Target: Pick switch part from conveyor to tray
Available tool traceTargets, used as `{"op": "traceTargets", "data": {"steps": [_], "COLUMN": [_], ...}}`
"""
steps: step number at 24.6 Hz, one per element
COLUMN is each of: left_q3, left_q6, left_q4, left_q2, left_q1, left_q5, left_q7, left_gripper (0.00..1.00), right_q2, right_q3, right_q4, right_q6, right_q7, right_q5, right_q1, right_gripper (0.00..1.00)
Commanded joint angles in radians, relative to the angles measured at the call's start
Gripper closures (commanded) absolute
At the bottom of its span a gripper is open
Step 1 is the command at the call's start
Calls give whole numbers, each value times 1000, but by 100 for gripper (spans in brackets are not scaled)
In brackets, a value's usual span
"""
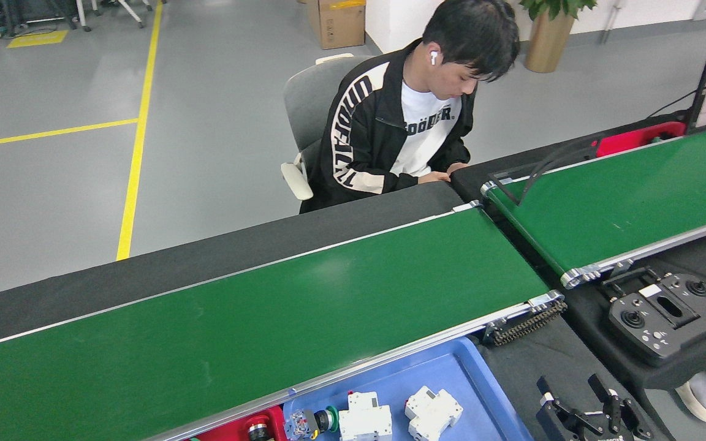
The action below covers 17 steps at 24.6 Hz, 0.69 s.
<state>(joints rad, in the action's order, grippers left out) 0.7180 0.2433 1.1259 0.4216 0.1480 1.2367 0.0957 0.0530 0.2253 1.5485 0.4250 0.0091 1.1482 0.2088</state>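
No switch part shows on the conveyor [255, 324] — wait for one; right hand [595, 416] released, near the blue tray [475, 392]; left hand unseen.

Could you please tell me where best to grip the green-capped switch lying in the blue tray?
I'd grip the switch across its dark barrel, between green cap and contact block, coming straight down from above: it lies on its side, and a white breaker crowds its cap end.
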Motion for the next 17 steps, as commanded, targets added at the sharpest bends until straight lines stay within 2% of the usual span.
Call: {"op": "traceTargets", "data": {"steps": [1, 4, 5, 7, 8, 9, 11, 13, 17], "left_q3": [-15, -86, -134, -253, -287, -305, -315, -313, -305], "left_q6": [-10, -30, -44, -55, -45, -42, -32, -30, -29], "left_q4": [-55, -262, -331, -442, -477, -506, -514, -514, -488], "left_q2": [54, 138, 172, 236, 256, 267, 270, 267, 240], "left_q1": [-48, -160, -197, -238, -246, -251, -252, -252, -252], "left_q5": [0, 6, 6, 0, -10, -19, -37, -39, -66], "left_q7": [-8, -33, -70, -137, -151, -157, -159, -166, -177], "left_gripper": [0, 4, 12, 37, 56, 70, 90, 95, 97], "right_q2": [10, 4, 4, 2, 2, 2, 1, 1, 1], "right_q3": [2, 3, 3, 3, 3, 3, 3, 3, 2], "right_q4": [9, 10, 12, 15, 16, 16, 16, 16, 16], "right_q6": [24, 20, 20, 21, 21, 21, 20, 20, 15], "right_q7": [-4, -1, -1, -1, -1, -1, -1, 0, 0], "right_q5": [-4, -4, -4, -4, -4, -4, -4, -4, -4], "right_q1": [-9, -16, -19, -20, -19, -20, -23, -29, -31], "right_gripper": [1, 1, 1, 1, 1, 1, 1, 1, 1]}}
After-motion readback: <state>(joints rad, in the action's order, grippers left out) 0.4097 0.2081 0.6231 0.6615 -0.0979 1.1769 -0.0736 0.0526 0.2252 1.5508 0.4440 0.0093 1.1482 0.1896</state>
